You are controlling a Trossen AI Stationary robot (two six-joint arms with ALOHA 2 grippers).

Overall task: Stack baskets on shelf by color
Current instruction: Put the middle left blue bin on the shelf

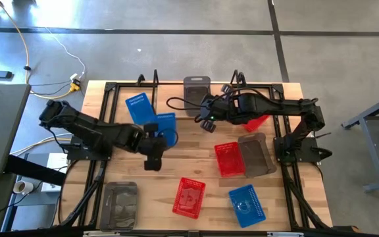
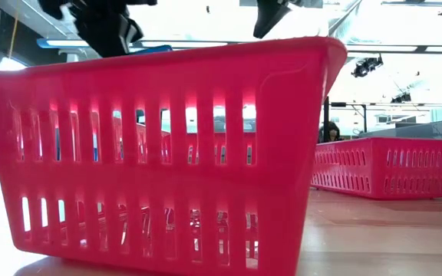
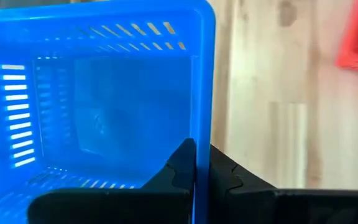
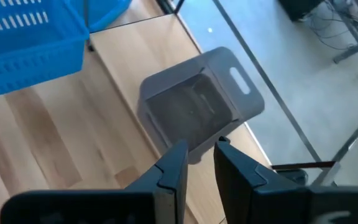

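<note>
held blue basket [image 1: 166,126]: clamped by the left gripper [image 1: 158,135], whose fingers [image 3: 182,165] pinch one side wall between them; it hangs over the middle of the table, toward the far edge, just beside a second blue basket [image 1: 137,106].
second blue basket: lies tilted near the far edge, left of centre.
grey basket at the back [image 1: 197,88]: sits at the far edge, near the middle, partly over the rim of the table [image 1: 288,131]; the right wrist view looks down on it [image 4: 197,112] at a slant.
right gripper [image 1: 209,118]: hovers near the far edge at the centre, just in front of that grey basket, fingers [image 4: 173,171] a narrow gap apart and holding nothing.
red and grey pair: a red basket [image 1: 228,158] and a grey basket [image 1: 255,153] lie side by side, touching, right of centre.
red basket under the right arm [image 1: 255,122]: only partly visible below the arm, toward the right edge.
front row: a grey basket [image 1: 120,205] by the near left corner, a red basket [image 1: 189,197] at the near middle, a blue basket [image 1: 247,203] toward the near right.
low view: filled by the nearest red basket [image 2: 159,146], with another red basket [image 2: 390,165] behind on the right.
</note>
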